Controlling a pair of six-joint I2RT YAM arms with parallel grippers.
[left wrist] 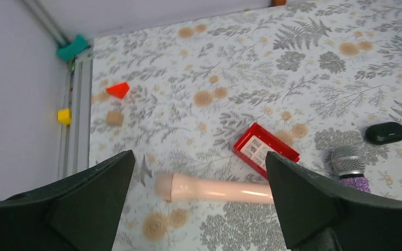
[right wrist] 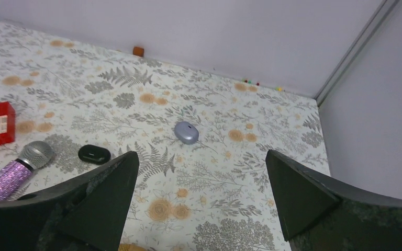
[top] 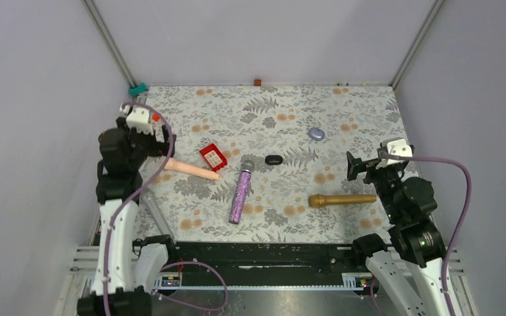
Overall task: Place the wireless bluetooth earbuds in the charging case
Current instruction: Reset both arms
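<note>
The charging case (top: 274,159) is a small black oval capsule lying shut on the floral cloth mid-table; it also shows in the left wrist view (left wrist: 385,133) and the right wrist view (right wrist: 94,154). The earbuds are out of view in every frame. My left gripper (top: 166,141) hovers open over the table's left side, its jaws (left wrist: 199,154) wide apart above a pink microphone (left wrist: 214,189), holding nothing. My right gripper (top: 354,166) hangs open at the right, jaws (right wrist: 202,153) spread over bare cloth, well clear of the case.
A red box (top: 213,157) lies beside the pink microphone (top: 194,170). A purple glitter microphone (top: 240,194) and a gold microphone (top: 341,199) lie nearer the front. A lavender oval (top: 316,133) sits behind the case. Small coloured blocks (left wrist: 118,90) rest at the far left edge.
</note>
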